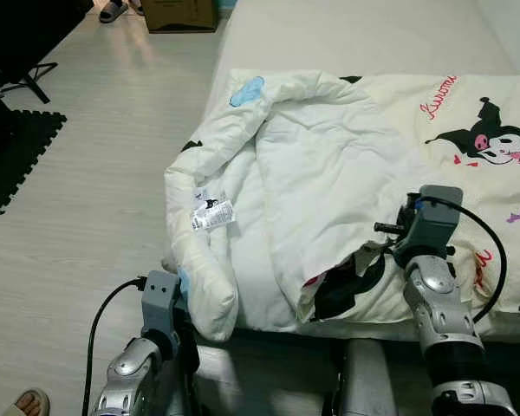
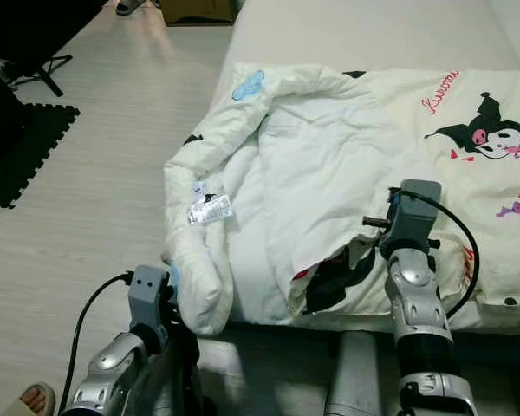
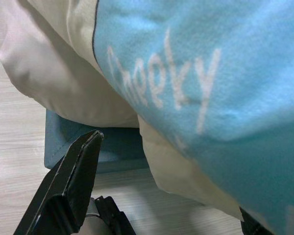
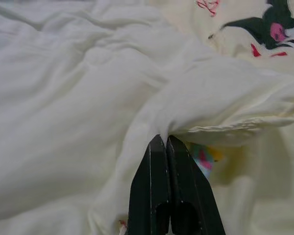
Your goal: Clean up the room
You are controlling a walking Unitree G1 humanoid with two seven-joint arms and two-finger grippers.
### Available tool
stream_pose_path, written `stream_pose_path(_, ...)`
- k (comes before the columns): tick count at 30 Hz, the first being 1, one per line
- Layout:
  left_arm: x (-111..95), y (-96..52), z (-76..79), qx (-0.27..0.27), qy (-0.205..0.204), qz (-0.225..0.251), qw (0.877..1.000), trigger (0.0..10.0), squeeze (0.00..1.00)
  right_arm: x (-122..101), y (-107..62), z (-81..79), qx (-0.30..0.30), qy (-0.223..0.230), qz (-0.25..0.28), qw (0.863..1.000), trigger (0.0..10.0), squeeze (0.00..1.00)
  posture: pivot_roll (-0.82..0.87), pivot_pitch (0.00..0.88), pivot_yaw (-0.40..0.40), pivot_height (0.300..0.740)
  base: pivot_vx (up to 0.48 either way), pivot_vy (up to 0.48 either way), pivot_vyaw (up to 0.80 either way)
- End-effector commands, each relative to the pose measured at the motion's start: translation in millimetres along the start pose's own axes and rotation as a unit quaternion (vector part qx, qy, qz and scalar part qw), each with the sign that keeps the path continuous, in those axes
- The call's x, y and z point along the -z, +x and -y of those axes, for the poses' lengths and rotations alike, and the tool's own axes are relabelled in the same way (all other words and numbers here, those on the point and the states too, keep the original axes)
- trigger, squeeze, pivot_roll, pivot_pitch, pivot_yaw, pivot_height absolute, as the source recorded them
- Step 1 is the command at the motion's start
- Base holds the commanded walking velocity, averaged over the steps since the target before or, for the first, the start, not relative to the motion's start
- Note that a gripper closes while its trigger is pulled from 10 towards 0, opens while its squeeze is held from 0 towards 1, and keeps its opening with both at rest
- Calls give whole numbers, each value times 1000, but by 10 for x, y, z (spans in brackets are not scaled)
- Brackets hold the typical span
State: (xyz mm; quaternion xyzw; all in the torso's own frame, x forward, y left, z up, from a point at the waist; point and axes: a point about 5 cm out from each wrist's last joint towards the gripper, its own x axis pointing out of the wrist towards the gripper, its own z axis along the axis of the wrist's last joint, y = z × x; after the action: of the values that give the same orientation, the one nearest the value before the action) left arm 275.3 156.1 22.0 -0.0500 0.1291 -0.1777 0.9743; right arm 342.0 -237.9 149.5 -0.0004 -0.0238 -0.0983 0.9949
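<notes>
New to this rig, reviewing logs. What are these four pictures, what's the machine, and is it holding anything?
It is a humanoid robot with two silver arms, each ending in black two-fingered jaws. The two wide pictures come from a stereo camera on its head, looking down at a bed. The other two come from cameras on its wrists, looking along the fingers.

On the bed lies a crumpled cream duvet with cartoon prints and a white care label. One corner hangs off the bed's edge.

The right gripper is shut, pinching a fold of the duvet. The left gripper sits low at the hanging corner, jaws open around the fabric, where a blue patch reads "Cheeky".
</notes>
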Motion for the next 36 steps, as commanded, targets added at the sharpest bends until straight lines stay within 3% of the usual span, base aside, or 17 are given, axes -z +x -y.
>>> stream_pose_path(1, 83, -32, -3, -7, -13, -10, 1000, 10000, 0, -40, -29, -146, -48, 32, 21, 998, 0, 0, 115, 242, 42, 522, 0, 0, 0)
stream_pose_path(5, 81, -23, 2, -5, -13, -10, 1000, 10000, 0, -129, -244, -716, -262, 86, 35, 961, 0, 0, 106, 239, 44, 522, 0, 0, 0)
stream_pose_path(6, 81, -23, 2, -5, -13, -10, 1000, 10000, 0, -129, -244, -716, -262, 86, 35, 961, 0, 0, 106, 239, 44, 522, 0, 0, 0)
stream_pose_path(8, 81, -15, 7, -4, -13, -10, 1000, 10000, 0, -102, -520, -1067, -407, 92, 16, 909, 0, 0, 103, 238, 44, 522, 0, 0, 0)
stream_pose_path(9, 81, -15, 7, -4, -13, -10, 1000, 10000, 0, -102, -520, -1067, -407, 92, 16, 909, 0, 0, 103, 238, 44, 522, 0, 0, 0)
stream_pose_path(12, 77, 8, 24, -3, -15, -9, 1000, 10000, 0, 156, -1020, -1433, -568, 56, -52, 820, 0, 0, 98, 233, 38, 522, 0, 0, 0)
stream_pose_path(13, 77, 8, 24, -3, -15, -9, 1000, 10000, 0, 156, -1020, -1433, -568, 56, -52, 820, 0, 0, 98, 233, 38, 522, 0, 0, 0)
stream_pose_path(15, 71, 23, 32, -4, -16, -8, 1000, 10000, 0, 322, -1301, -1534, -636, 36, -100, 764, 0, 0, 96, 227, 31, 522, 0, 0, 0)
stream_pose_path(18, 71, 32, 37, -5, -18, -7, 1000, 10000, 0, 468, -1523, -1564, -684, 2, -138, 716, 0, 0, 95, 224, 28, 522, 0, 0, 0)
stream_pose_path(22, 67, 42, 42, -5, -19, -5, 1000, 10000, 0, 607, -1324, -1565, -621, -50, -143, 769, 0, 0, 90, 221, 28, 522, 0, 0, 0)
stream_pose_path(23, 65, 46, 45, -5, -19, -5, 1000, 10000, 0, 613, -1281, -1557, -607, -61, -142, 779, 7294, 0, 90, 221, 28, 522, 0, 0, 0)
stream_pose_path(24, 65, 46, 45, -5, -19, -5, 1000, 10000, 0, 613, -1281, -1557, -607, -61, -142, 779, 7294, 0, 90, 221, 28, 522, 0, 0, 0)
stream_pose_path(25, 64, 49, 48, -5, -19, -5, 1000, 10000, 0, 614, -1255, -1551, -599, -67, -140, 785, 10000, 0, 90, 221, 28, 522, 0, 0, 0)
stream_pose_path(30, 56, 76, 60, -4, -20, -4, 1000, 10000, 0, 518, -1087, -1517, -549, -22, -142, 824, 10000, 27, 86, 210, 24, 522, 0, 0, 0)
stream_pose_path(34, 53, 84, 63, -4, -20, -3, 1000, 10000, 0, 484, -1038, -1501, -536, -7, -137, 833, 10000, 27, 86, 210, 24, 522, 0, 0, 0)
stream_pose_path(35, 51, 94, 68, -4, -21, -3, 1000, 10000, 0, 436, -1010, -1501, -534, 24, -131, 835, 10000, 1000, 84, 205, 20, 522, 0, 0, 0)
stream_pose_path(36, 48, 105, 74, -5, -22, -2, 1000, 10000, 0, 392, -1022, -1508, -545, 52, -128, 827, 10000, 1000, 82, 203, 17, 522, 0, 0, 0)
